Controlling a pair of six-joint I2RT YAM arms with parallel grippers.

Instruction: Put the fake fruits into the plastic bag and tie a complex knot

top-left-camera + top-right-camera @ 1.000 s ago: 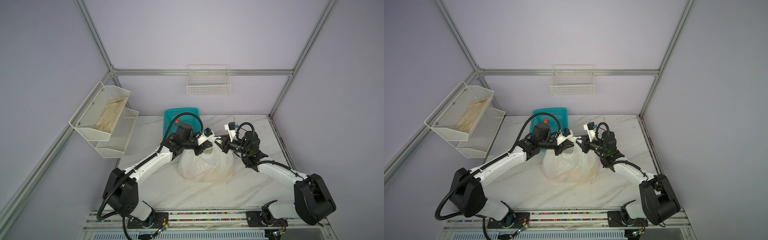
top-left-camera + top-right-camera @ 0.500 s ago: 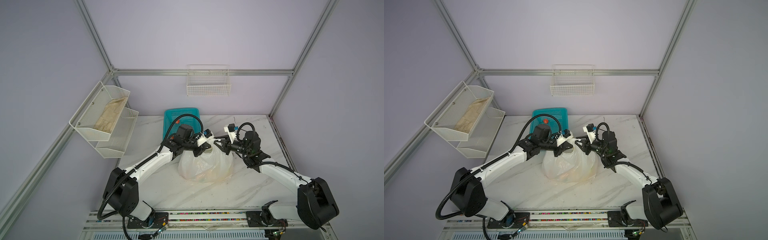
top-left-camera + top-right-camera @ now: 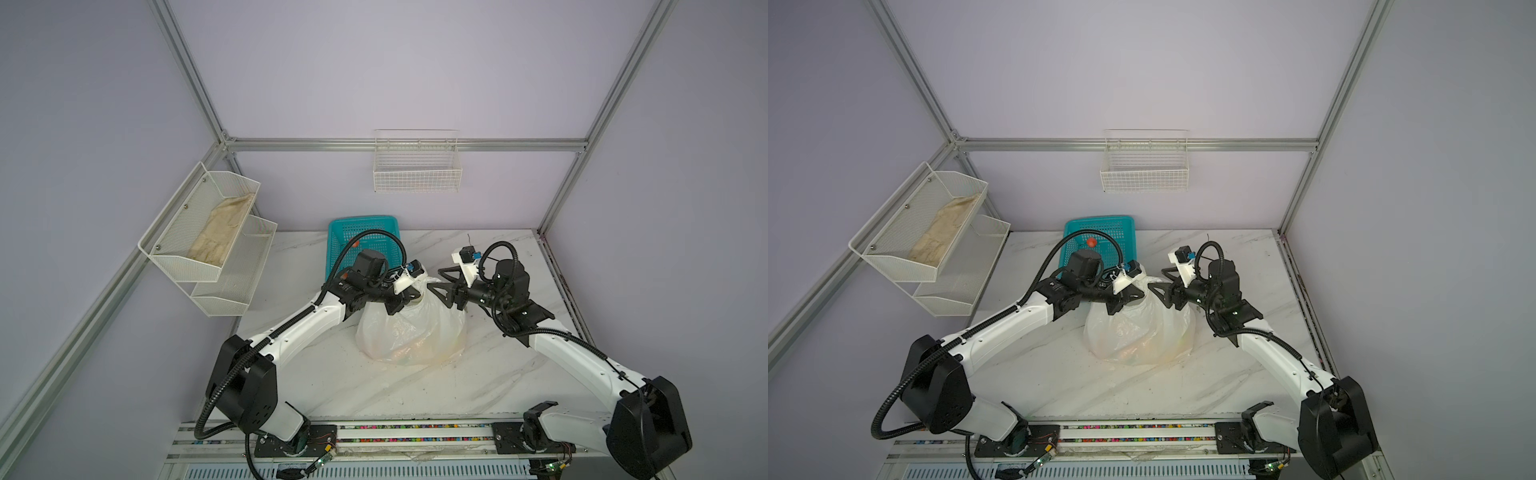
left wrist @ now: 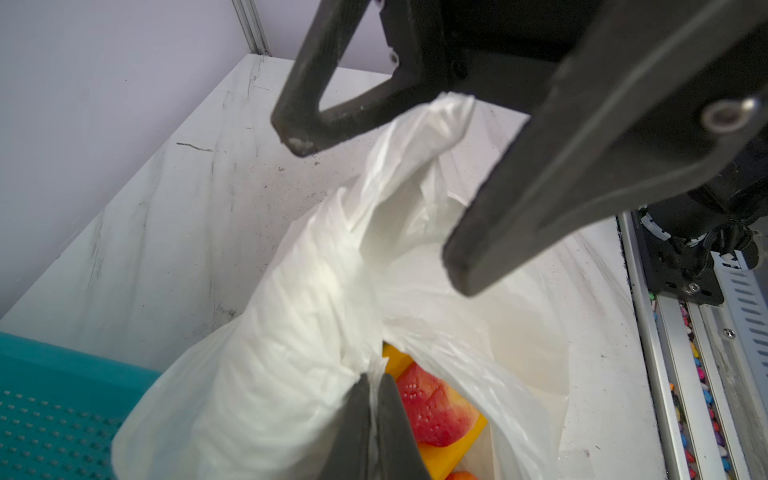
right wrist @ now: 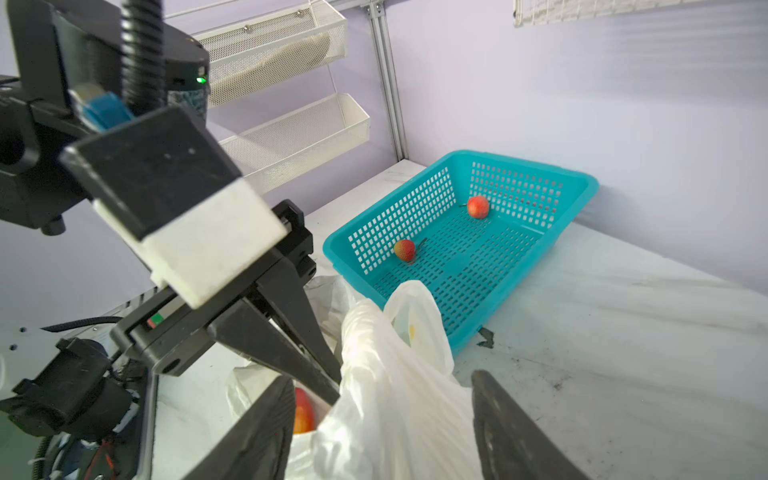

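The plastic bag (image 3: 411, 328) (image 3: 1140, 328) sits mid-table with fake fruits inside: a red-pink one (image 4: 432, 411) on a yellow one (image 4: 453, 453). My left gripper (image 4: 376, 378) (image 3: 409, 297) is shut on the thin film at the bag's mouth. A loose twisted handle strand (image 4: 419, 141) (image 5: 395, 365) rises between the spread fingers of my right gripper (image 5: 382, 378) (image 3: 434, 279), which is open and not pinching it. Two small red fruits (image 5: 478, 207) (image 5: 404, 250) lie in the teal basket. No knot shows in any view.
The teal mesh basket (image 3: 338, 237) (image 5: 582, 187) stands just behind the bag by the back wall. White wire shelves (image 3: 208, 232) holding a beige cloth hang on the left wall, and a wire rack (image 3: 417, 174) hangs on the back wall.
My right gripper has opened and let go of the bag handle, drawing slightly back to the right. The left gripper stays shut on the bag.
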